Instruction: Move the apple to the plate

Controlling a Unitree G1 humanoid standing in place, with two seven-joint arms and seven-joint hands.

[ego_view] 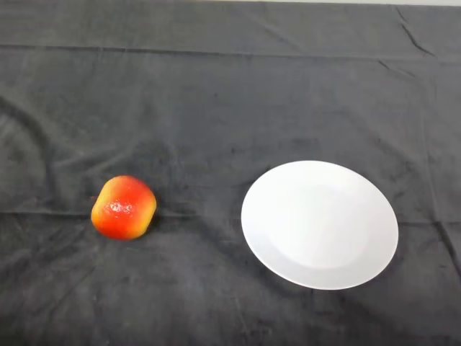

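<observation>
No part of the robot's body shows in the head view. Its pose and state cannot be told from this view.

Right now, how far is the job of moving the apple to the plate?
Nothing looks done yet. The apple lies on the dark cloth, apart from the white plate, which holds nothing. Nothing is in hand. Left: grasp the apple, carry it to the right, set it on the plate.
</observation>
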